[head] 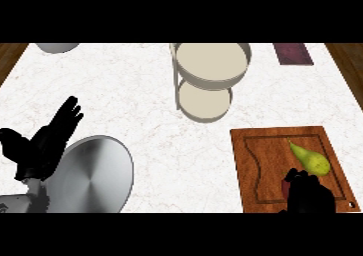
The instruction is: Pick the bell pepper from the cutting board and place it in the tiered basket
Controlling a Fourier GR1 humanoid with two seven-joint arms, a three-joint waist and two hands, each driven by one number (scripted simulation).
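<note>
A wooden cutting board [264, 165] lies at the lower right of the marble counter. My right hand [309, 195] sits over its near end with fingers curled. Only a dark red sliver of the bell pepper [286, 186] shows at the hand's left edge; the rest is hidden under it. The tiered basket [213, 75] stands at the top middle, its pale upper bowl above a smaller lower one [204, 104]. My left hand [44, 145] rests open at the left, fingers up.
A green pear [311, 159] lies on the board just beyond my right hand. A round metal plate [95, 175] sits by my left hand. A dark purple block [293, 54] is at the back right, a white bowl [57, 47] at the back left.
</note>
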